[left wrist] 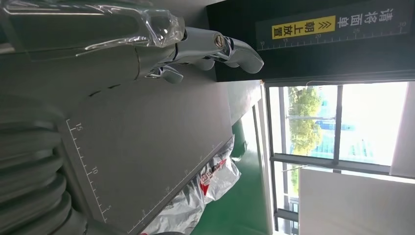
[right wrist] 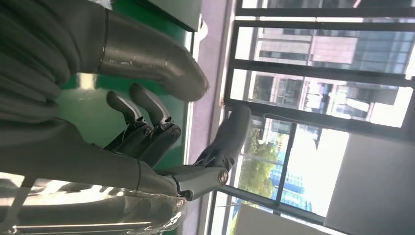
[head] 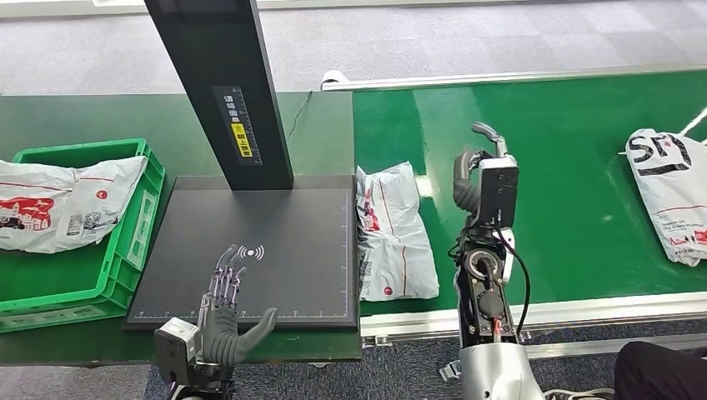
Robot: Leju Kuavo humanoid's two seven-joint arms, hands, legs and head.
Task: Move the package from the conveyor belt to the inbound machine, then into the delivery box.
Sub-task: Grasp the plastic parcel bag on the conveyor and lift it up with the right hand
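Observation:
A white package (head: 392, 233) with red print lies on the left end of the green conveyor belt (head: 567, 167), against the edge of the inbound machine's black platform (head: 275, 225). The package (left wrist: 205, 191) also appears past the platform (left wrist: 147, 137) in the left wrist view. My right hand (head: 479, 179) is raised over the belt just right of the package, fingers (right wrist: 147, 122) apart and holding nothing. Over the platform's front edge, my left hand (head: 225, 312) lies flat with fingers (left wrist: 215, 46) spread and empty.
A green delivery box (head: 125, 242) at the left holds another white package (head: 67, 200). The machine's black post (head: 221, 83) rises behind the platform. A second package (head: 671, 192) lies far right on the belt. Something dark (head: 659, 371) sits at the lower right.

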